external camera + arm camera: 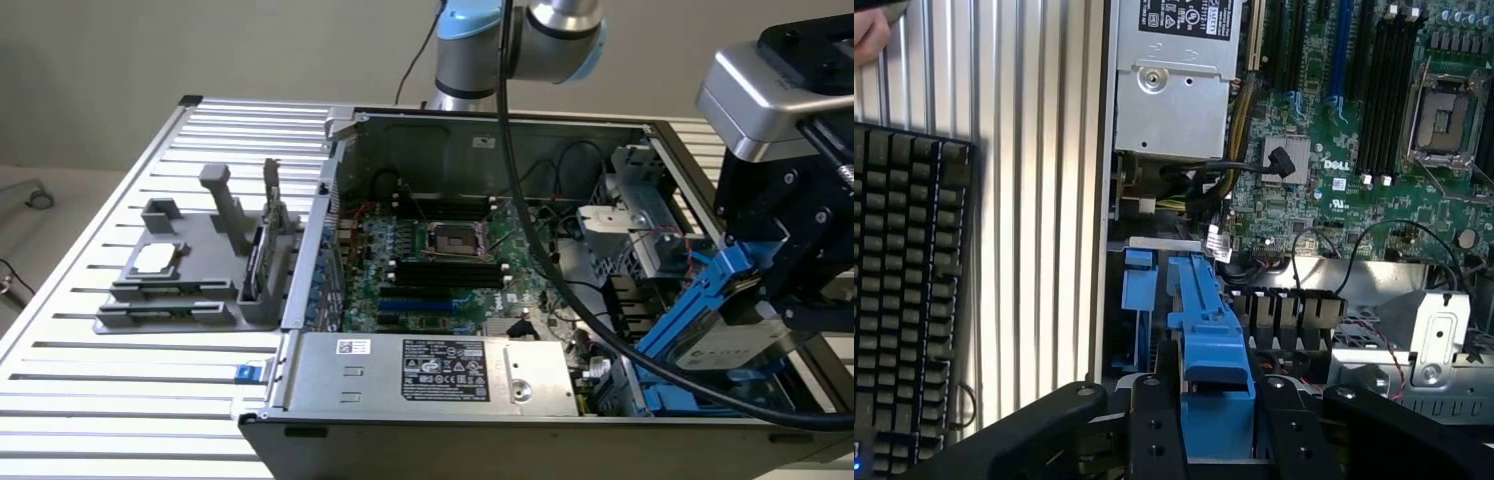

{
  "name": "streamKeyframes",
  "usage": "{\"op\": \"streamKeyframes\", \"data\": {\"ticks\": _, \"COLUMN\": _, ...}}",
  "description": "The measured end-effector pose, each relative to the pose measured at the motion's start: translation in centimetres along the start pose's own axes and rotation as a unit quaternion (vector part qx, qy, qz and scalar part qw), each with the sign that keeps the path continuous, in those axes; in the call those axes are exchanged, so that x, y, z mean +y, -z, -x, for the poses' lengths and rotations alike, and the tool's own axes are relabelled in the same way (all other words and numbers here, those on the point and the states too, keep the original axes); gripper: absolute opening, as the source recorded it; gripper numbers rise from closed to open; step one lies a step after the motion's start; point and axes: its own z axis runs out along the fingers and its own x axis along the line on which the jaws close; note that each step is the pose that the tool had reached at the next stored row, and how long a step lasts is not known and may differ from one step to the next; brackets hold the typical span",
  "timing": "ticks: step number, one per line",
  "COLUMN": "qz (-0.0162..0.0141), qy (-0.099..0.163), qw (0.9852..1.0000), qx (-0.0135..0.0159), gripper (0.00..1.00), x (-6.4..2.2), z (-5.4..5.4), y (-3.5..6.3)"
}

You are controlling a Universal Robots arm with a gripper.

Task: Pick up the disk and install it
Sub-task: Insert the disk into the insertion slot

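Note:
The disk (731, 338) is a silver-grey drive with a white label in a bright blue carrier. It hangs tilted over the front right corner of the open computer case (481, 125) in the exterior view. My gripper (781, 290) is shut on its upper end. In the wrist view the blue carrier (1206, 340) runs between my two black fingers (1154, 425), pointing toward the blue drive bay (1139, 290) inside the case. The disk's lower end sits just above the bay and I cannot tell whether it touches.
A silver power supply box (427, 375) lies along the case's near edge, beside the motherboard (427, 255). A grey fixture (187, 270) with a small chip stands on the slatted table at the exterior view's left. A black keyboard (904, 300) and a hand (869, 30) are left of the case in the wrist view.

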Motion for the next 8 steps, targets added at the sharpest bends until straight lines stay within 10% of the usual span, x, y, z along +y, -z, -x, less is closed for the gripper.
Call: {"op": "streamKeyframes", "data": {"ticks": 8, "qz": -0.0001, "qy": 0.0, "qw": 1.0, "qx": -0.0003, "gripper": 0.33, "x": 0.0, "z": 0.0, "y": -0.06}}
